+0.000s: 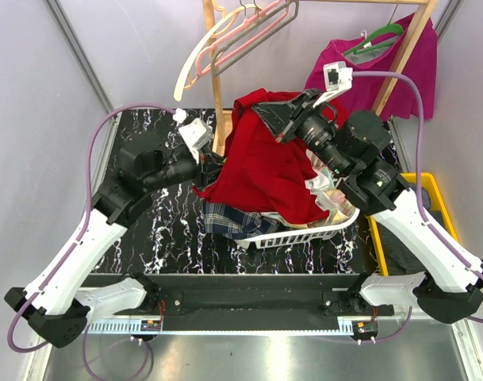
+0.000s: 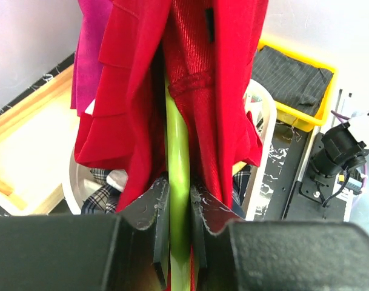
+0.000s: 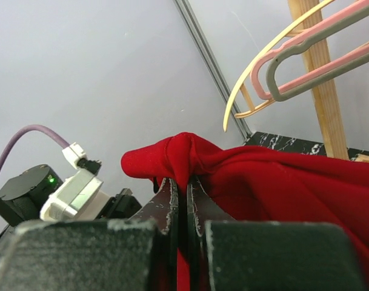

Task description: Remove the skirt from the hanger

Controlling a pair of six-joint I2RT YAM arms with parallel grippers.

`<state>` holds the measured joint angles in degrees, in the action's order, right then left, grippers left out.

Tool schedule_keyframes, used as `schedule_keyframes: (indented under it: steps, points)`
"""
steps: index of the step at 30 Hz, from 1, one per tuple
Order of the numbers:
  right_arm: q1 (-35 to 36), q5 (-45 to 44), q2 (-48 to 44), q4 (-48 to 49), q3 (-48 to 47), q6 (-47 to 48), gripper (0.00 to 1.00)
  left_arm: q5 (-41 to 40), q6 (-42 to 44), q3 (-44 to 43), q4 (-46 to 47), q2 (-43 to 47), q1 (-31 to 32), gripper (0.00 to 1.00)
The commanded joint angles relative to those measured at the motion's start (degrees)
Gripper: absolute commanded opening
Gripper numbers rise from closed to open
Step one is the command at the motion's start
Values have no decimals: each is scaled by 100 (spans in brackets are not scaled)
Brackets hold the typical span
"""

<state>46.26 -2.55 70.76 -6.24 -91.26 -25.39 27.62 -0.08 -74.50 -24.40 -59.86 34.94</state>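
Observation:
The red skirt hangs bunched over the basket, draped on a lime green hanger whose bar runs up through the cloth in the left wrist view. My left gripper is shut on that green bar, with red fabric on both sides of its fingers. From above, the left gripper sits at the skirt's left edge. My right gripper is shut on a pinched fold of the skirt and holds it up at the top of the garment.
A white laundry basket with plaid cloth stands under the skirt. A wooden rack post carries empty hangers. A magenta garment hangs at the back right. A yellow bin holds dark cloth.

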Motion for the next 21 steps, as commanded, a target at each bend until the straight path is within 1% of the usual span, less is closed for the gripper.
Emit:
schedule_keyframes:
  steps: [1, 3, 8, 10, 13, 16, 18, 20, 21]
  points:
    - [497, 518, 183, 176, 249, -309, 0, -63, 25, -390, 1060, -131, 83, 0]
    - [647, 527, 219, 150, 398, -335, 0, -63, 25, -433, 1148, -184, 83, 0]
    - [761, 650, 219, -149, 872, -511, 0, -134, 43, -776, 1201, -351, 83, 0]
    - [823, 606, 184, -525, 978, -389, 0, -151, 86, -916, 1201, -395, 92, 0]
    - [823, 125, -97, -1035, 1224, -126, 0, -212, 235, -979, 1149, -343, 83, 0]
    - [806, -666, -571, -1387, 1409, 339, 0, -257, 341, -961, 1069, -229, 57, 0]
    - [788, -1272, -808, -1590, 1252, 665, 0, -257, 385, -900, 964, -123, 48, 0]
    - [552, -1729, -880, -2073, 867, 930, 0, -239, 447, -847, 815, -9, 39, 0]
    - [412, -1793, -880, -2248, 708, 991, 0, -248, 465, -838, 771, 35, 39, 0]
